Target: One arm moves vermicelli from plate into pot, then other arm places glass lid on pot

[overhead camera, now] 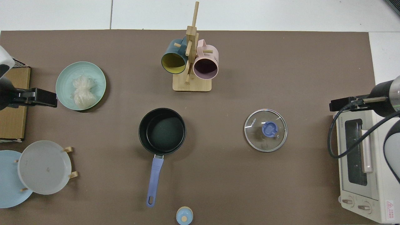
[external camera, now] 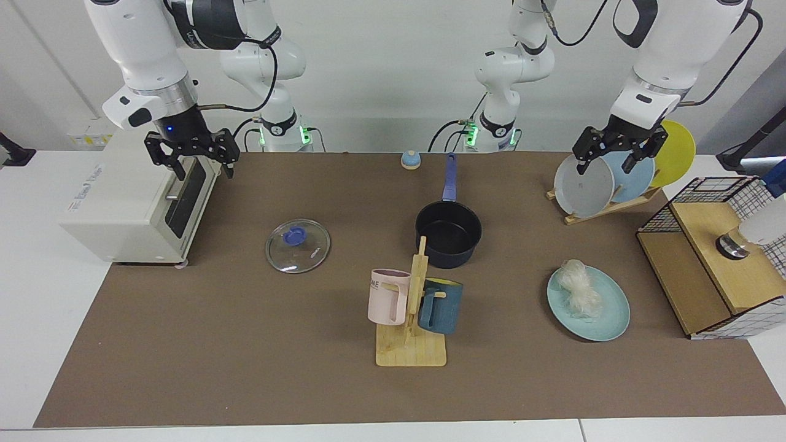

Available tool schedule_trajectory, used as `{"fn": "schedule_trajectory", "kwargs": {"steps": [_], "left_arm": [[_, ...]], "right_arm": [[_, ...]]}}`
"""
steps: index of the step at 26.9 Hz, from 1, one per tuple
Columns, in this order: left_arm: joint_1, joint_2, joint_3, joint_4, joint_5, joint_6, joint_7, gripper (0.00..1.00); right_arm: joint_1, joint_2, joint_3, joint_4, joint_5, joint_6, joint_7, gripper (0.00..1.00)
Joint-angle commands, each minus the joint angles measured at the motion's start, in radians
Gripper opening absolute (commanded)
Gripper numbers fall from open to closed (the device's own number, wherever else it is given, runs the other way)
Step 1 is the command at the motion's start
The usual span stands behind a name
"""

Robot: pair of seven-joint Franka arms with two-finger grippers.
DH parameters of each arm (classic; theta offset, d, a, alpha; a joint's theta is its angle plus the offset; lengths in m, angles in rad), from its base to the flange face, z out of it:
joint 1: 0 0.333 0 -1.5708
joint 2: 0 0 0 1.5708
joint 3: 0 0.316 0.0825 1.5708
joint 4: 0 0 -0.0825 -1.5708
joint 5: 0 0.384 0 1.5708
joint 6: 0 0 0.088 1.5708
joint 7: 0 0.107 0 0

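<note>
- Brown mat (external camera: 245,356) covers the white table; both arms hang raised at opposite ends, neither touching anything.
- Left gripper (external camera: 617,158): high by the teal plate, in front of the wooden rack (external camera: 605,209) of grey, blue and yellow plates; fingers spread apart, holding nothing.
- Right gripper (external camera: 195,161): high over the mat, just off the door side of the white toaster oven (external camera: 132,205); fingers spread apart, empty; blue light at the wrist.
- Vermicelli (external camera: 580,288): white bundle lying on the teal plate (external camera: 608,322), towards its rack-side edge.
- Pot (external camera: 448,233): mid-table, empty, handle pointing toward the arm bases.
- Glass lid (external camera: 298,245): flat on the mat between pot and oven, knob up, well apart from the pot.
- Mug tree (external camera: 412,319) with pink and dark blue mugs stands just in front of the pot.
</note>
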Motion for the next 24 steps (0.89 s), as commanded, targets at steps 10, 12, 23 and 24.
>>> {"fn": "schedule_trajectory", "kwargs": {"steps": [10, 12, 23, 24], "left_arm": [[-0.073, -0.008, 0.093, -0.011, -0.008, 0.018, 0.013, 1.0], [-0.073, -0.008, 0.092, -0.011, -0.008, 0.017, 0.013, 1.0], [-0.072, -0.009, 0.102, -0.011, -0.002, 0.001, 0.013, 1.0], [-0.072, -0.009, 0.104, -0.011, -0.002, 0.001, 0.014, 1.0]], "right_arm": [[-0.003, -0.001, 0.009, 0.004, 0.016, -0.013, 0.004, 1.0], [-0.002, 0.0, 0.009, 0.004, 0.021, -0.013, 0.002, 1.0], [0.001, 0.002, 0.014, 0.001, 0.009, -0.001, -0.001, 1.0], [0.003, 0.002, 0.015, -0.004, 0.007, -0.002, -0.001, 1.0]]}}
